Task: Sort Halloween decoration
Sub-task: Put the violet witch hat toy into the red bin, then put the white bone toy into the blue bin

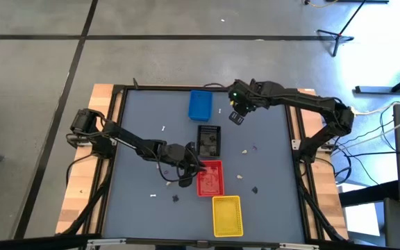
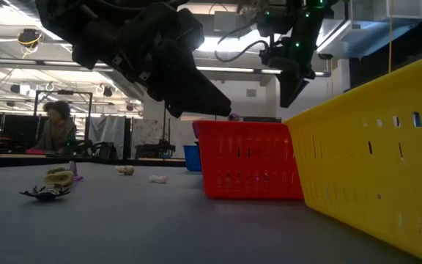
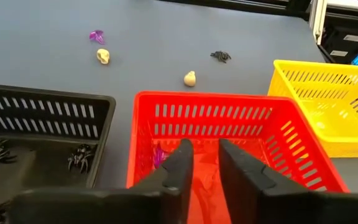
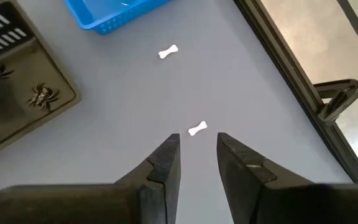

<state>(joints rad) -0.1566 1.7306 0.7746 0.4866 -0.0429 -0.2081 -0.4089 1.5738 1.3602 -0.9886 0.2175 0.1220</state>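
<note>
Four trays stand in a row down the table's middle: blue (image 1: pixel 200 105), black (image 1: pixel 208 140) with black spiders (image 3: pixel 79 157) in it, red (image 1: pixel 210 178) and yellow (image 1: pixel 227 215). My left gripper (image 3: pixel 205 168) hovers open over the red tray (image 3: pixel 229 124), where a purple piece (image 3: pixel 159 155) lies. My right gripper (image 4: pixel 197 152) hangs open above the table near the blue tray, with nothing between its fingers. A small white bone (image 4: pixel 197 129) lies on the table just beyond its fingertips, and another bone (image 4: pixel 168 52) lies farther off. Loose Halloween pieces lie scattered on the table.
Right of the trays lie a purple piece (image 3: pixel 97 36), two cream pieces (image 3: pixel 103 56) (image 3: pixel 190 78) and a black spider (image 3: pixel 220 56). More small pieces lie left of the red tray (image 1: pixel 175 198). A raised frame (image 4: pixel 278 68) rims the table. A person (image 2: pixel 53 125) sits beyond it.
</note>
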